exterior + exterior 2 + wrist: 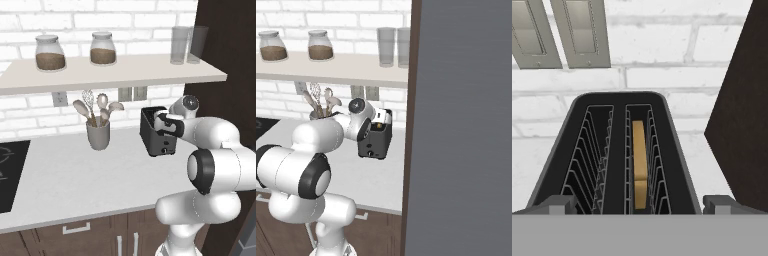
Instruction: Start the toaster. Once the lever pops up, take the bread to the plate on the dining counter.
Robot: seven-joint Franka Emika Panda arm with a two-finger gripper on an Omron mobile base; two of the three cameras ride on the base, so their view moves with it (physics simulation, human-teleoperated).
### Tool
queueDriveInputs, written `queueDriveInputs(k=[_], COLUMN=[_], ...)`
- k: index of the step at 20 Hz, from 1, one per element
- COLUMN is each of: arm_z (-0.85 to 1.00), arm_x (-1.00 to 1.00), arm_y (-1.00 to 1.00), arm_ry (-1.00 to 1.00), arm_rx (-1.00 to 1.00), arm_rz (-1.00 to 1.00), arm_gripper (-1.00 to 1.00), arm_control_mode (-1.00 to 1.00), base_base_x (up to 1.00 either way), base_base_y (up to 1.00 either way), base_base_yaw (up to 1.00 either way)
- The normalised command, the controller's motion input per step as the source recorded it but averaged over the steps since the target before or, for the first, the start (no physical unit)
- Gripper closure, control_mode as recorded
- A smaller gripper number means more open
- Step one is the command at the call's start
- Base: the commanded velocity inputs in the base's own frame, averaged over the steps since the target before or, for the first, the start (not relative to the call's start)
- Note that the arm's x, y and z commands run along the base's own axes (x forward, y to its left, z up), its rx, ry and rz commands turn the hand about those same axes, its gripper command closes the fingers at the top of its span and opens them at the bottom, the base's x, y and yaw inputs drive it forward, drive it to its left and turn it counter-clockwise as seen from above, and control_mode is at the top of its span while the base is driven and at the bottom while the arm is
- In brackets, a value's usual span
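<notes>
Toaster [159, 134]: small, boxy, dark grey; stood on the light counter [75, 175] near its right end, close beside a tall dark panel [225, 55]. Two slots lined with wire racks ran across its top. A narrow face with a small round knob was turned toward the base cameras, seen clearly in the right base view [375, 141].

Bread [639, 165]: one thin tan-brown slice, set on edge in the right-hand slot as the hand view showed it; the other slot held nothing.

Gripper [639, 206]: poised above the near end of the toaster, looking down into the slots. Jaws spread wide, one grey fingertip [559, 204] at each lower corner of the hand view, outside the toaster's side walls. Nothing held; whether the tips touched the toaster could not be told.

Utensil cup [98, 134]: grey, on the counter to the left of the toaster and well apart from it; held wooden spoons and a whisk.

Cooktop [10, 175]: black, at the counter's left edge.

Wall: white brick, with two light-switch plates [559, 32] behind the toaster.

Shelf [110, 72]: light, above the counter; carried two lidded glass jars [50, 52] of brown contents and two tall clear glasses [187, 44].

Drawers [75, 231]: dark wood with pale handles, beneath the counter.
</notes>
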Motion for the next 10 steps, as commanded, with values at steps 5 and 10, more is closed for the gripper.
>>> queueDriveInputs(k=[5,10], arm_z=[0.0,0.0], arm_x=[0.0,0.0], arm_y=[0.0,0.0], arm_ry=[0.0,0.0], arm_rx=[0.0,0.0], arm_rz=[0.0,0.0], arm_gripper=[-1.0,-1.0], arm_control_mode=[-1.0,-1.0], base_base_x=[0.0,0.0], base_base_y=[0.0,0.0], base_base_yaw=[0.0,0.0])
